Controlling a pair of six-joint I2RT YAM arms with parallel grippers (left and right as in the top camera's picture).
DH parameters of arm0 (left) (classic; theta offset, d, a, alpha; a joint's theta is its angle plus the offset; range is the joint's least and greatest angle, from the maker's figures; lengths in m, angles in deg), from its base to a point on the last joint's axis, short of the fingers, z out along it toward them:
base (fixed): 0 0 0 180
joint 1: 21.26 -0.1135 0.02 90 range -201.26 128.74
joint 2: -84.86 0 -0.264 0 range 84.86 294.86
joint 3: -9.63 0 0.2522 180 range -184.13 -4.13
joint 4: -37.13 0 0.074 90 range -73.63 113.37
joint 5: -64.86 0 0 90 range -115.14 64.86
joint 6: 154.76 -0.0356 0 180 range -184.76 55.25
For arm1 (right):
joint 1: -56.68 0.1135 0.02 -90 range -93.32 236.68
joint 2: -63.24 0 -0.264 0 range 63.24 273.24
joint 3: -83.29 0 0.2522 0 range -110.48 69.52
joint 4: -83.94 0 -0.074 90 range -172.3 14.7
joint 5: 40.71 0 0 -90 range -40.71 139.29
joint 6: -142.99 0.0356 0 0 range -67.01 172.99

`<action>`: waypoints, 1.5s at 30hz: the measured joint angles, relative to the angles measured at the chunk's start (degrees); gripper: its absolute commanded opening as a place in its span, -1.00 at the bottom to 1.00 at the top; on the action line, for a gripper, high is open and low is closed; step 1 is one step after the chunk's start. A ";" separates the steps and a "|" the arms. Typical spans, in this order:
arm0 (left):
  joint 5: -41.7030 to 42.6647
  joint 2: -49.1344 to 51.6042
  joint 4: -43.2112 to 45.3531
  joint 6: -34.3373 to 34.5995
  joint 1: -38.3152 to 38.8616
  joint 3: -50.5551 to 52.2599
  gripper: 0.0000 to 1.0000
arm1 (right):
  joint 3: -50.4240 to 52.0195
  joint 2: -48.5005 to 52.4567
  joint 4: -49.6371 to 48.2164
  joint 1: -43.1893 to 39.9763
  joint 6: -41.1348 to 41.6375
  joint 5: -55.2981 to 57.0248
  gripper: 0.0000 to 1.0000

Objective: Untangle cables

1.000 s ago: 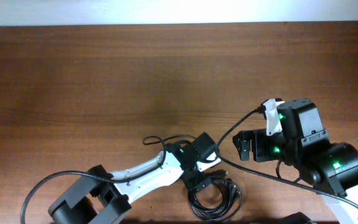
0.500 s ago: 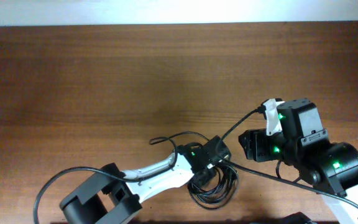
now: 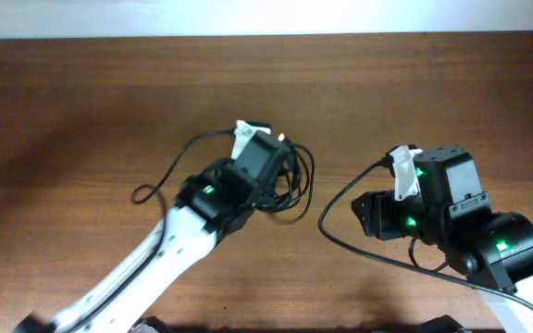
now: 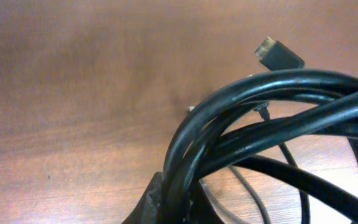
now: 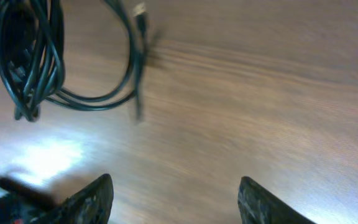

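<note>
Cables moved up-L over wood tbl

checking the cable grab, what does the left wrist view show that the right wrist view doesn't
Only the left wrist view: the cables up close, right where the left tool pinches them. Only the right wrist view: the right tool, its fingers apart with nothing between them, and the whole bundle from a distance with a loose loop trailing off it. Both: the same cables and the wooden table.
</note>
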 measured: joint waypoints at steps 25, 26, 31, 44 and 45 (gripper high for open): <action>29.09 -15.21 4.72 1.05 0.00 -0.02 -1.00 | 0.00 4.09 -15.23 0.02 -8.52 -28.28 0.34; 30.45 -15.21 4.72 1.09 0.00 -0.02 -1.00 | 0.00 4.09 -14.71 0.02 -6.88 -24.87 0.34; 34.27 -16.00 4.35 1.03 0.02 -0.02 -1.00 | -0.11 4.09 -6.56 0.02 -0.07 -8.61 0.33; 21.00 -25.70 -0.35 -2.47 0.31 0.00 -1.00 | -0.26 -0.26 2.91 0.17 2.03 -2.69 0.24; 19.19 -26.27 -0.35 -2.45 0.33 0.00 -1.00 | -0.26 -1.57 2.93 0.17 2.03 -2.25 0.32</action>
